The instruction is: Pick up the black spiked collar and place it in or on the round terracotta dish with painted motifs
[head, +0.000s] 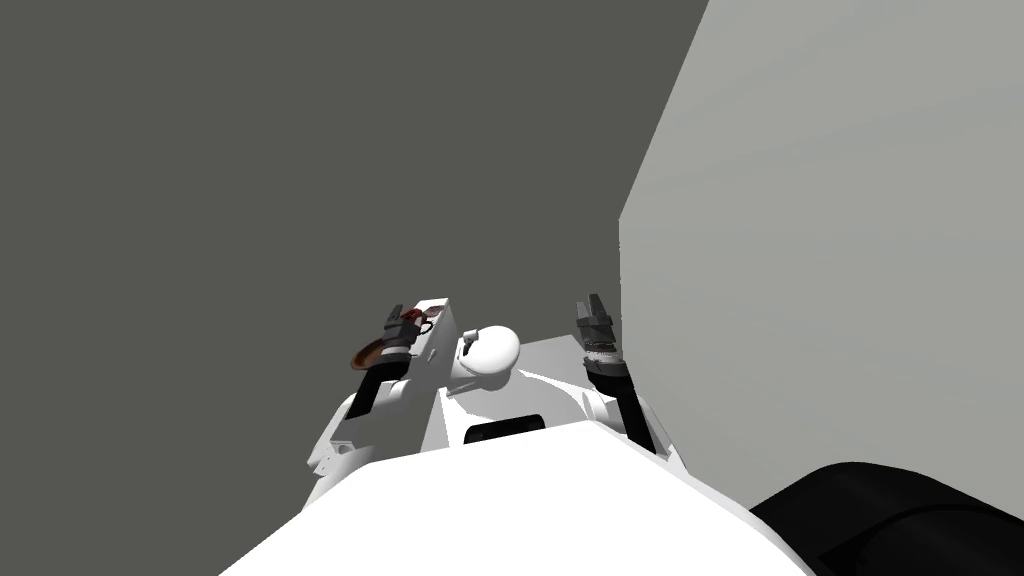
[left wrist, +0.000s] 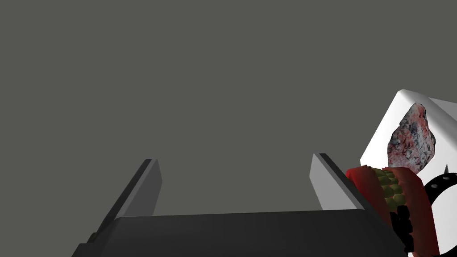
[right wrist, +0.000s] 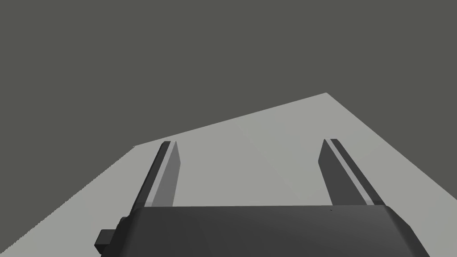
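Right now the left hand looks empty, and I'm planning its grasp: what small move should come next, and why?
Probably slide the left hand sideways toward the black spiked collar. Its fingers stand open with only a dark grey surface between them; the collar lies on the white surface outside one finger, beyond a red object, so the hand isn't lined up yet.

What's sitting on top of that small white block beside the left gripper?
On the white block sit a mottled red-grey lump, a dark red thing with olive scales and part of a black spiked collar. The red thing covers some of the collar.
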`<state>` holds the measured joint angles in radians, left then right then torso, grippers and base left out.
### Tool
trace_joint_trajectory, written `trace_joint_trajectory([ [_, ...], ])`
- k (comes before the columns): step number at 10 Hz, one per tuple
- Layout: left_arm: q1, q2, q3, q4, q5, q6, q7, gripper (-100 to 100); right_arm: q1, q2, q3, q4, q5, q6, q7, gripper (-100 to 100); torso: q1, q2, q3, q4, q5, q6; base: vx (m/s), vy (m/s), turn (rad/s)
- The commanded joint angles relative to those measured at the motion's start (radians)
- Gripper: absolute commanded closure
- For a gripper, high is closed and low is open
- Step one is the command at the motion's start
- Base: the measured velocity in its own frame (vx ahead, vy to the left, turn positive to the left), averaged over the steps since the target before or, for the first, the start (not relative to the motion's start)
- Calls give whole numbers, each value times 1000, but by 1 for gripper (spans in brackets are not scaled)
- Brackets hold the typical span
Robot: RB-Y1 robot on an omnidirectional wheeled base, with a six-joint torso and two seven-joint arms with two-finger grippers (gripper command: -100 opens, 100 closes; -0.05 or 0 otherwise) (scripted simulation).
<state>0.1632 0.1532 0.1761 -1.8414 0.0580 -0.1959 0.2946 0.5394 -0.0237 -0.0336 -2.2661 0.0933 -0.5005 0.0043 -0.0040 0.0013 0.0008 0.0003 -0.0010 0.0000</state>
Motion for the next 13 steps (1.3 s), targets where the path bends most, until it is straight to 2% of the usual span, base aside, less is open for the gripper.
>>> trace_joint_trajectory([
  [1, -46, -1, 15, 50, -2, 24, 13, -100, 0, 0, 0, 0, 0, 0, 0, 0, 0, 0, 0, 0, 0, 0, -37, -86, 80],
  [2, -80, 1, 30, 83, -2, 43, 26, -100, 0, 0, 0, 0, 0, 0, 0, 0, -2, 0, 0, 0, 0, 0, -35, -113, 118],
  [3, -87, 1, 30, 102, -2, 43, 26, -100, 0, 0, 0, 0, 0, 0, 0, 0, -3, 0, 0, 0, -1, 0, -27, -92, 43],
  [4, -124, 3, 44, 133, -2, 62, 38, -100, 0, 0, 0, 0, 0, 0, 0, 0, -2, 0, 0, 0, -1, 0, -28, -76, 73],
  [5, -129, 3, 44, 161, -2, 62, 38, -100, 0, 0, 0, 0, 0, 0, 0, 0, -2, -1, 0, 0, 0, 0, -30, -61, 43],
  [6, -171, 5, 59, 198, -2, 81, 50, -100, 0, 0, 0, 0, 0, 0, 0, 0, 0, -1, 0, 0, 0, 0, -26, -74, 80],
  [7, -171, 5, 59, 216, -2, 81, 50, -100, 0, 0, 0, 0, 0, 0, 0, 0, -1, -1, -1, 0, 0, 0, -19, -69, 41],
  [8, -213, 7, 73, 261, -2, 101, 61, -100, 0, 0, 0, 0, 0, 0, 0, 0, -1, -1, -1, 0, 0, 0, -14, -74, 83],
  [9, -213, 7, 73, 272, -2, 101, 61, -100, 0, 0, 0, 0, 0, 0, 0, 0, -1, -2, -1, 0, 0, 0, -11, -65, 43],
  [10, -254, 9, 86, 310, -1, 120, 72, -100, 0, 0, 0, 0, 0, 0, 0, 0, 0, -2, -1, 0, 0, 0, -7, -71, 79],
  [11, -254, 9, 86, 328, -1, 120, 72, -100, 0, 0, 0, 0, 0, 0, 0, 0, -1, -2, -1, 0, 0, 0, -2, -70, 41],
  [12, -294, 12, 100, 360, -1, 140, 83, -100, 0, 0, 0, 0, 0, 0, 0, 0, -1, -2, -1, 0, 0, 0, 4, -75, 85],
  [13, -295, 12, 100, 386, -1, 140, 83, -100, 0, 0, 0, 0, 0, 0, 0, 0, -1, -3, -2, -1, 0, 0, 2, -61, 50],
])
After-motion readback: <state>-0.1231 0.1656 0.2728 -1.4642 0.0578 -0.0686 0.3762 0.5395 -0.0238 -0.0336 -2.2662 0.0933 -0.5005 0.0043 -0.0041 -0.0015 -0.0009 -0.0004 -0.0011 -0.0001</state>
